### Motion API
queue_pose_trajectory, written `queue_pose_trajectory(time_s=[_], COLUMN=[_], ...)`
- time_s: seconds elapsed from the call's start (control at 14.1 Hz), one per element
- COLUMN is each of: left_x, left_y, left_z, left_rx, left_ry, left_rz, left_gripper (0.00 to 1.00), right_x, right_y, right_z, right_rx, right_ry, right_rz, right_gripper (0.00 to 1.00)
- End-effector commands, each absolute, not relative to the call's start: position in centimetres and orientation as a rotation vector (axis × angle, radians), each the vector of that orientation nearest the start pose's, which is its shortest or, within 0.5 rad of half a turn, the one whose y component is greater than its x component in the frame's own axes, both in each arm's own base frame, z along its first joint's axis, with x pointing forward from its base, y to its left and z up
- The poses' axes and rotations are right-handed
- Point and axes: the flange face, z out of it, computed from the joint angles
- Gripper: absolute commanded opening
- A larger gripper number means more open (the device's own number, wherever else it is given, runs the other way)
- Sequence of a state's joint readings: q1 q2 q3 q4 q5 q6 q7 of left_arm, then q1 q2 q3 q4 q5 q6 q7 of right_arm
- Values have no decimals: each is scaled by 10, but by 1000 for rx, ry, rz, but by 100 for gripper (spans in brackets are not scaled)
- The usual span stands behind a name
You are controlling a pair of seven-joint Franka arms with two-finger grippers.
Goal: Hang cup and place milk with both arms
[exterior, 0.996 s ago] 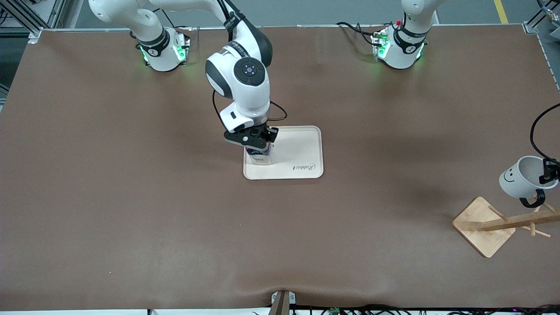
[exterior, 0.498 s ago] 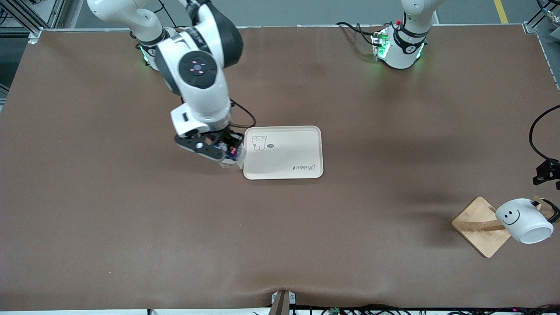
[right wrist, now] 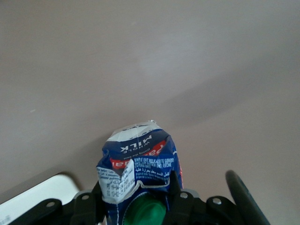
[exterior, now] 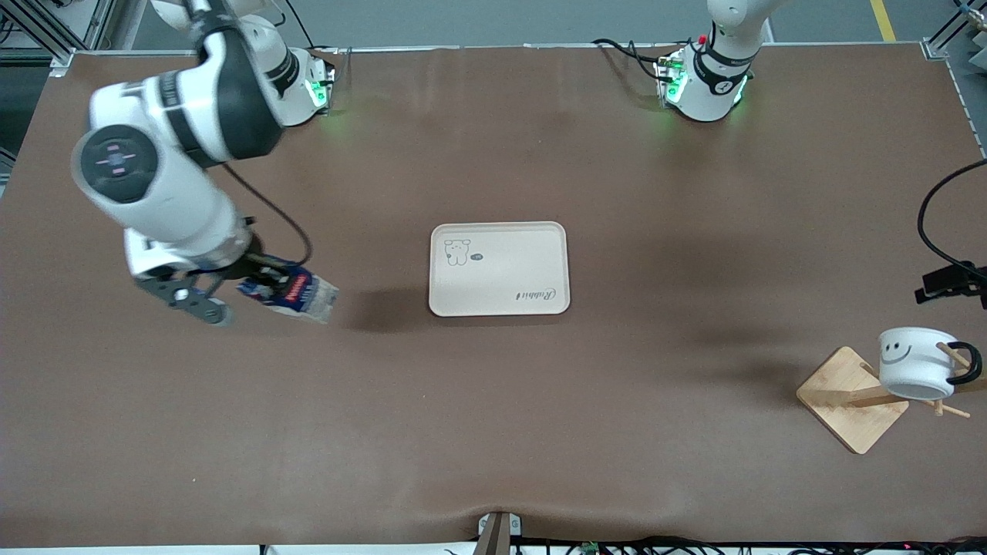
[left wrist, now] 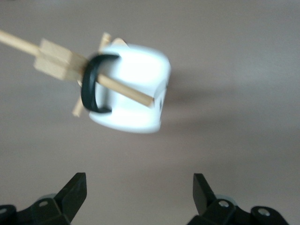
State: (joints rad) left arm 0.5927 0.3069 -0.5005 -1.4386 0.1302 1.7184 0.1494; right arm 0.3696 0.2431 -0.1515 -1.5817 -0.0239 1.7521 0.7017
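The milk (exterior: 293, 296), a dark blue carton with a red and white label, is tilted in my right gripper (exterior: 250, 291), up over the bare table toward the right arm's end. In the right wrist view the gripper (right wrist: 136, 199) is shut on the milk (right wrist: 138, 164) at its green cap (right wrist: 145, 211). The cup (exterior: 914, 371), white with a smiley face, hangs by its black handle (exterior: 965, 373) on a peg of the wooden rack (exterior: 848, 402). My left gripper (exterior: 950, 284) is above it. In the left wrist view that gripper (left wrist: 139, 197) is open and empty, apart from the cup (left wrist: 133, 93).
A cream tray (exterior: 501, 266) lies at the middle of the table with nothing on it; its corner shows in the right wrist view (right wrist: 33, 199). A black cable (exterior: 933, 200) loops by the left gripper.
My right gripper carried the milk off the tray toward the right arm's end. My left gripper let go of the cup, which now hangs on the rack, and drew back.
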Motion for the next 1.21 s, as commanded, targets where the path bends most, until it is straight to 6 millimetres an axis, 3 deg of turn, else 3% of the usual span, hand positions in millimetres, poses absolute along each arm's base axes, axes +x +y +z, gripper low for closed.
queue_pose_trajectory(time_s=[0.0, 0.21, 0.36, 0.5, 0.57, 0.71, 0.85, 0.92, 1.14], left_x=[615, 602, 596, 590, 590, 591, 597, 598, 596], left_y=[85, 58, 52, 50, 46, 27, 38, 38, 43], left_z=[565, 588, 597, 600, 613, 614, 606, 611, 617], left_rx=[-3142, -3110, -3113, -3117, -3120, -3118, -3139, -3142, -3137], left_ry=[-21, -99, -91, -88, -79, -23, -36, -48, -87], left_rz=[34, 47, 49, 122, 106, 120, 135, 116, 101], left_gripper=[100, 100, 100, 100, 100, 100, 100, 100, 100], right_x=[594, 584, 572, 557, 550, 539, 531, 527, 525], right_y=[63, -30, -68, -94, -99, -102, -113, -120, -118], right_z=[484, 452, 426, 403, 395, 377, 365, 359, 354], right_rx=[-3109, -3114, -3109, -3106, -3103, -3103, -3104, -3101, -3120], right_ry=[850, 770, 717, 689, 692, 675, 655, 671, 577], right_rz=[112, 204, 162, 98, 94, 63, 21, 26, 3], right_gripper=[0, 0, 0, 0, 0, 0, 0, 0, 0])
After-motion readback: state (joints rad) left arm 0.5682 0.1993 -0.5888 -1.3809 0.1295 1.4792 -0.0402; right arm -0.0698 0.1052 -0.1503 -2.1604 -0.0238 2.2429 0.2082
